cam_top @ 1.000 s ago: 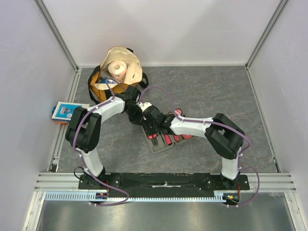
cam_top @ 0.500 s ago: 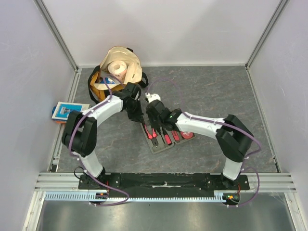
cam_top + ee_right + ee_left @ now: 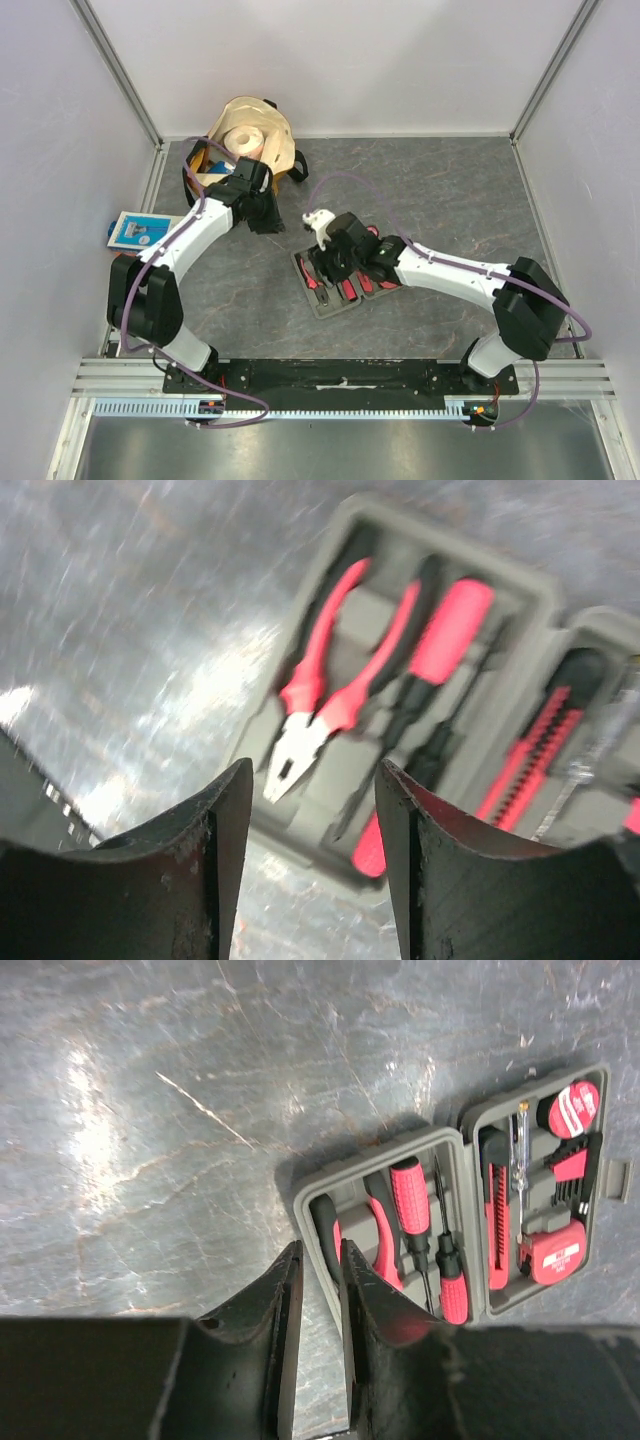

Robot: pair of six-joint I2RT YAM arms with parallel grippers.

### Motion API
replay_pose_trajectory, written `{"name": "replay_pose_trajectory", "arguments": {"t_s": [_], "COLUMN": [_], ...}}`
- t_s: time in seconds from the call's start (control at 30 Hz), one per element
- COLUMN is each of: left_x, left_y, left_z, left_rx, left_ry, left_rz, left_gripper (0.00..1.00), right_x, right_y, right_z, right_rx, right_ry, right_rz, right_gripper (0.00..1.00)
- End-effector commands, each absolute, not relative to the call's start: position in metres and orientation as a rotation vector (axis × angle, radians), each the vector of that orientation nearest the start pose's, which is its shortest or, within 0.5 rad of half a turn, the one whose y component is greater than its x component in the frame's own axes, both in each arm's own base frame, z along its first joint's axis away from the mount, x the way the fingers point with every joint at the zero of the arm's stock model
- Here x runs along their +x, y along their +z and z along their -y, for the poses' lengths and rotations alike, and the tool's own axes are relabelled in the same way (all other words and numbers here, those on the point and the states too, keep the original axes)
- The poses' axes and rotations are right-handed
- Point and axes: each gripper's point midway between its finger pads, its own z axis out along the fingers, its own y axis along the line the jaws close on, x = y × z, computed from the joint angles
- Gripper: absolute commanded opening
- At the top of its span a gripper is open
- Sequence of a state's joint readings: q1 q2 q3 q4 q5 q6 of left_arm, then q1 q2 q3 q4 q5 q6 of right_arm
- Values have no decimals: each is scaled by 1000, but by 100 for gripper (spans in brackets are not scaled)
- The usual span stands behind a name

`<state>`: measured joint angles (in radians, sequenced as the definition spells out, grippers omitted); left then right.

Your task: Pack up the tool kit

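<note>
The open case [image 3: 328, 306] lies mid-counter [image 3: 450, 200]. Both claws are empty: left claw [image 3: 320, 1260] barely apart, right claw [image 3: 312, 780] wide above the pliers [image 3: 320, 690]. If the pliers sit proud, the lid could jam or the case could skid.

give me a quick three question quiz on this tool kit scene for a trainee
1. True or false: the right arm's jaws are shut on the pliers.
2. Which tool shares the pliers' half of the open case? A hammer; B red-handled screwdriver; C spanner.
3. What stands in the tan bag at the far left of the table?
Key: 1 false, they stand apart and empty above the case; 2 B; 3 a paper roll.
</note>
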<state>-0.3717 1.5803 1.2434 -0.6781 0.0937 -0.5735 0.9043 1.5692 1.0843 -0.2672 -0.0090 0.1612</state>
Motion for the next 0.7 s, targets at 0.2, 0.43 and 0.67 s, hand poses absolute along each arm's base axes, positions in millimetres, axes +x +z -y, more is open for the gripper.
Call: {"name": "replay_pose_trajectory", "arguments": {"t_s": [0.2, 0.43, 0.67], "left_x": [374, 380, 374], "left_y": [200, 227, 230], "left_z": [156, 142, 139], "left_rx": [-201, -209, -210], "left_ry": [-460, -409, -405], "left_rz": [-2342, -2233, -2224], "left_gripper": [30, 41, 47], "right_x": [181, 172, 163], "right_y": [85, 62, 48], "right_z": [-353, -361, -362], "right_rx": [-1297, -1394, -1421], "right_ry": [675, 686, 721], "right_rz": [-2181, -2203, -2270], "right_gripper": [64, 56, 51]}}
